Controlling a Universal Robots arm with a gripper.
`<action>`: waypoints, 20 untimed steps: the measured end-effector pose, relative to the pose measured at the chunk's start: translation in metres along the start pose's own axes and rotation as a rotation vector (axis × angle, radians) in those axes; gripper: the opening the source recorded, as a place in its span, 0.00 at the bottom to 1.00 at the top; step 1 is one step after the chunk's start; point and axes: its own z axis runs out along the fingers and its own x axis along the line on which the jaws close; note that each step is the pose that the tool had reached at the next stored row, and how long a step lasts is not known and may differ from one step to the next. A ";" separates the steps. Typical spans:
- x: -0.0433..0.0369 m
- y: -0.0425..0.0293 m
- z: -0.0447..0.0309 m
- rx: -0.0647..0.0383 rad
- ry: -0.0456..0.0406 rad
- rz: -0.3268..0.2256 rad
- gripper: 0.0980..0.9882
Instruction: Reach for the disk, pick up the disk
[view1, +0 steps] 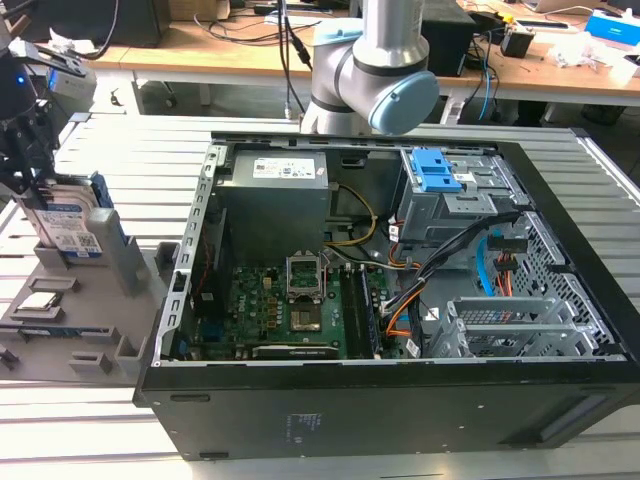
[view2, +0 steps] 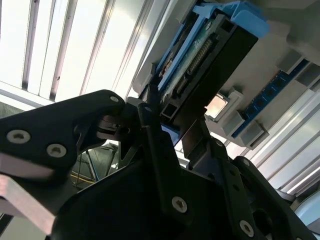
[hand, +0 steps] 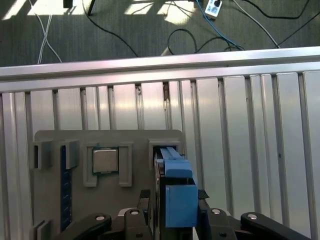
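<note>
The disk (view1: 80, 232) stands on edge in a slot of the grey holder (view1: 135, 300), at the exterior view's left. It is silver with a white-and-blue label and a blue frame. My gripper (view1: 58, 205) comes down on it from above. In the first wrist view the black fingers (hand: 202, 196) are on both sides of the disk's (hand: 175, 170) blue frame, with the gripper (hand: 174, 197) not yet shut on it. In the second wrist view the gripper (view2: 172, 120) straddles the disk (view2: 210, 55) at its connector end.
An open black computer case (view1: 560, 400) takes up the middle and the exterior view's right. The grey holder (hand: 135, 137) also carries a small square silver chip (hand: 105, 160) and a blue strip (hand: 63, 200). All rests on a slatted metal table (hand: 240, 125).
</note>
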 end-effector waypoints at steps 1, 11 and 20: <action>-0.0001 0.0001 0.0003 0.000 0.0001 0.000 0.40; -0.0003 0.0031 0.0103 0.000 0.0001 0.000 0.40; -0.0003 0.0031 0.0103 0.000 0.0002 0.000 0.30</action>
